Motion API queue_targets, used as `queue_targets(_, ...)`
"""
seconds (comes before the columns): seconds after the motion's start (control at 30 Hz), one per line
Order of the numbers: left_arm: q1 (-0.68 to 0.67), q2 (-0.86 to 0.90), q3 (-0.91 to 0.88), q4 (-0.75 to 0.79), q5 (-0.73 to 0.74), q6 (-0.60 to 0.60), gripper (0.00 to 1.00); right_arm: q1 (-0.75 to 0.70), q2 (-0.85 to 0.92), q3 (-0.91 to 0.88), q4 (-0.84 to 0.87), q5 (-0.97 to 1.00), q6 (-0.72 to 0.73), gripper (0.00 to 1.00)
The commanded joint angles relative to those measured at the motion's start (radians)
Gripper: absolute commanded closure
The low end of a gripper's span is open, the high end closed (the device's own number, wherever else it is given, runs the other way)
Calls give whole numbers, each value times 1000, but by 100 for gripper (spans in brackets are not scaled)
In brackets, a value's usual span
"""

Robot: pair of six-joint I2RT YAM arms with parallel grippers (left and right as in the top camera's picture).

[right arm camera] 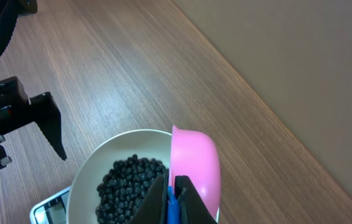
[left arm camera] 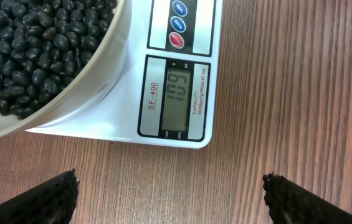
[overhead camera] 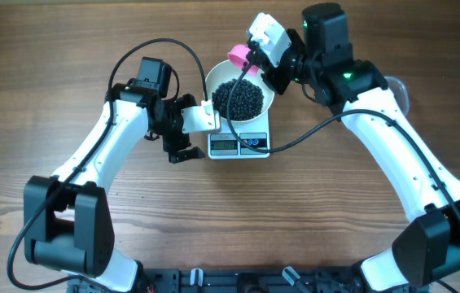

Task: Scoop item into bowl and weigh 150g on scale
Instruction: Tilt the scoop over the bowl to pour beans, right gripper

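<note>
The white bowl [overhead camera: 213, 77] sits on the white scale [overhead camera: 238, 144] and holds a dark heap of the item, small black beans [overhead camera: 238, 99]. My right gripper [overhead camera: 252, 60] is shut on the blue handle [right arm camera: 172, 208] of a pink scoop [right arm camera: 194, 165], which is tipped on its side over the bowl's [right arm camera: 95, 165] far rim, beside the beans [right arm camera: 129, 186]. My left gripper [left arm camera: 169, 199] stands open over bare wood just left of the scale's display [left arm camera: 177, 99], which reads 109. The beans [left arm camera: 32, 43] fill the bowl [left arm camera: 95, 81] at upper centre.
A clear rounded container [overhead camera: 400, 88] shows partly behind the right arm at the back right. A black cable [overhead camera: 311, 134] runs from the right arm past the scale's right side. The wooden table's far edge [right arm camera: 256, 93] passes well behind the bowl.
</note>
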Motion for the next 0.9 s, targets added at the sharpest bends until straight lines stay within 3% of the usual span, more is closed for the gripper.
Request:
queue_targets(0.0,-1,-7,-7,0,23,-9,0,0,-18,23,-2,-63,-7,96)
queue_targets(0.3,-1,-7,-7,0,23,-9,0,0,-18,23,-108,-149,-263,96)
queue_targets(0.63,-1,-7,-7,0,23,-9,0,0,-18,23,-130,-185,-323,96)
queue_targets(0.73,-1,-7,-7,0,23,-9,0,-1,-18,23,-127,-153,-270,96)
queue_targets(0.8,-1,-7,-7,0,23,-9,0,0,-18,23,-150,-175,-337,96)
queue_targets(0.87,-1,-7,-7,0,23,-9,0,-1,-17,23,-143,-170,-296,96)
